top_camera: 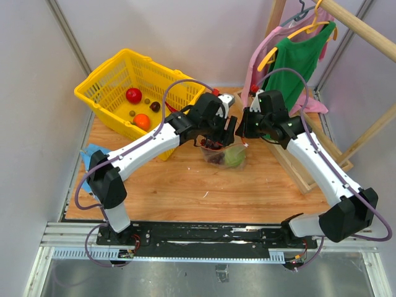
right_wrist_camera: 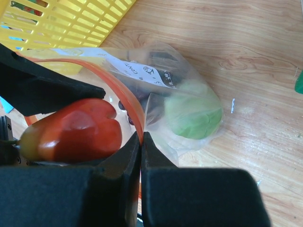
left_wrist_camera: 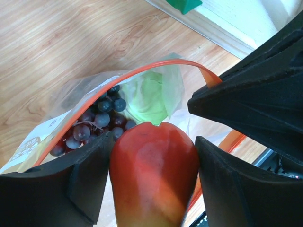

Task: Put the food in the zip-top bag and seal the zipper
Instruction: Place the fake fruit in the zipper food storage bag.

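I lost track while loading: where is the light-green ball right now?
The light-green ball lies inside the zip-top bag, beside the grape bunch; in the top view that is mid-table, right of the yellow basket.

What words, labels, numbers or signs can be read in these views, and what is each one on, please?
On the zip-top bag, a white label, right wrist view: dark print and a small round symbol, too small and tilted to read.
Same bag, left wrist view, label edge: orange-yellow print, blurred, unreadable.
On the red fruit and the yellow basket: no lettering visible.
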Controlling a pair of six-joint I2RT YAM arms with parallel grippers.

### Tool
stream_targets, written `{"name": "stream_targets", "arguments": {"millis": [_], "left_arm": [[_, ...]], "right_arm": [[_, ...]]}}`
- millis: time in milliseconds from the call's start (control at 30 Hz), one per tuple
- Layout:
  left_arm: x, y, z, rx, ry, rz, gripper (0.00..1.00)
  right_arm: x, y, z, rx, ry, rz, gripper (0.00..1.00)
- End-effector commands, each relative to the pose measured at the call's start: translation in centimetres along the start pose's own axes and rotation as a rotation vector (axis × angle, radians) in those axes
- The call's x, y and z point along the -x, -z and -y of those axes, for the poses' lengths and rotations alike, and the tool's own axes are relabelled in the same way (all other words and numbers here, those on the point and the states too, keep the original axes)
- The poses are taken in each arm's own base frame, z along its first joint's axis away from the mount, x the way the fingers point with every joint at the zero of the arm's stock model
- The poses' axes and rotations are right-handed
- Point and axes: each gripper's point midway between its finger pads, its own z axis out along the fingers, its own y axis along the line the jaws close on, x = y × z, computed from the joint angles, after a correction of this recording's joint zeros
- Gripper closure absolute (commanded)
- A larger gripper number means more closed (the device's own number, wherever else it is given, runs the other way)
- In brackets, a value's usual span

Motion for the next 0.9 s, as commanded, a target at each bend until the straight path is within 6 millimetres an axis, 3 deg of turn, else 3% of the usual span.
{"name": "stream_targets", "arguments": {"millis": [0,300,567,733,867], "left_arm": [[0.4,0.1,-0.4,0.035,-0.020,0.021,0.24],[0.6,1.1,-0.7,0.058,-0.018,0.020,0.17],[3.1,4.6,-2.0,0.158,-0.024,0.105,0.11],[4.6,7.2,-3.7,0.255,-0.028,0.160,0.06],[4.9,8.8,-6.5,0.335,0.010,0.170,0.05]], "right_arm": [[0.0,0.7,0.0,0.011,-0.018,0.017,0.97],[-0.3,0.8,0.2,0.008,-0.018,0.014,0.97],[-0.4,0.8,0.3,0.005,-0.016,0.013,0.97],[-0.4,0.9,0.3,0.003,-0.014,0.015,0.97],[-0.3,0.9,0.2,0.004,-0.010,0.018,0.97]]}}
